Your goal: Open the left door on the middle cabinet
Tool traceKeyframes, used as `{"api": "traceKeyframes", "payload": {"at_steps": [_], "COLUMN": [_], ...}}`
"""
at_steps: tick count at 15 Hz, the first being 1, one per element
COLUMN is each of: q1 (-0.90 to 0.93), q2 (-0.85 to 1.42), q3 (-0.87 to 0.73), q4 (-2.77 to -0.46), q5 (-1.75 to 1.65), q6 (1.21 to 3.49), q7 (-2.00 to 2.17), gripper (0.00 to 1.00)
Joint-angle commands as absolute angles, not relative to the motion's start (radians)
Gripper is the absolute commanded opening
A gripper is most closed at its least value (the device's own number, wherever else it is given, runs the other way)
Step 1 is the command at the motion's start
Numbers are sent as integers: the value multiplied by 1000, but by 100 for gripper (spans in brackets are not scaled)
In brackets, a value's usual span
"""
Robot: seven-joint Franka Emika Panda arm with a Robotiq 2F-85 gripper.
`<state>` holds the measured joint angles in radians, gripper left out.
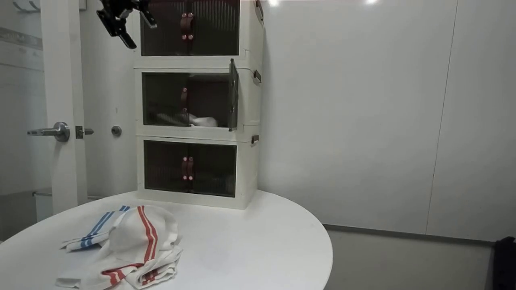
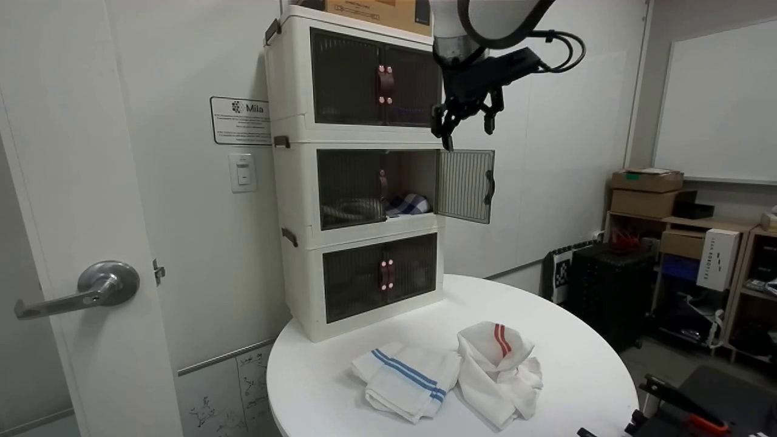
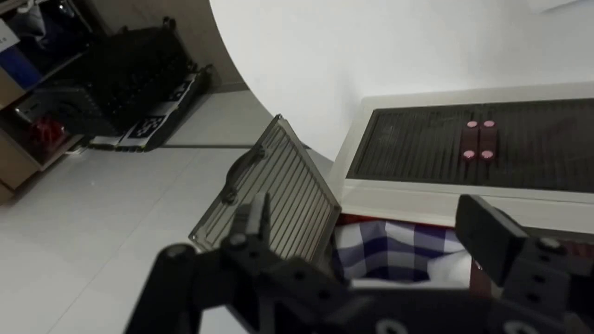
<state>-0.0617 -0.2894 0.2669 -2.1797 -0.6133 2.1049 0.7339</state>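
The middle cabinet (image 1: 250, 104) (image 2: 297, 191) is the white-framed centre tier of a tower of three. Its left door (image 1: 163, 98) (image 2: 349, 182), a dark pane with a reddish handle (image 2: 382, 184), stands shut in both exterior views. Its right-hand door (image 1: 233, 96) (image 2: 466, 185) stands swung out; it also shows in the wrist view (image 3: 297, 185). My gripper (image 1: 142, 34) (image 2: 468, 137) is open and empty, up in front of the tower. In the wrist view, the fingers (image 3: 364, 208) are apart before the open compartment, and the right finger hides much of the left door.
A checked cloth (image 2: 410, 204) (image 3: 394, 246) lies inside the open compartment. Top (image 2: 349, 79) and bottom (image 2: 352, 285) tiers have shut dark doors. A red-striped cloth (image 1: 133, 237) and a blue-striped cloth (image 2: 407, 376) lie on the round white table (image 1: 262, 241). A room door (image 2: 67, 243) stands beside.
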Motion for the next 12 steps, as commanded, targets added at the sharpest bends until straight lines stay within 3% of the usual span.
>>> {"api": "traceKeyframes", "payload": {"at_steps": [1,2,12], "q1": [-63,-101,115], "q2": [-160,-129,185], "q3": [306,350,213], "q4": [-2106,-2084,-1858], "q5": [-884,-949,-1169], "q6": [2158,2156,2026], "q7": [998,1080,1348], "gripper": [100,100,100]}}
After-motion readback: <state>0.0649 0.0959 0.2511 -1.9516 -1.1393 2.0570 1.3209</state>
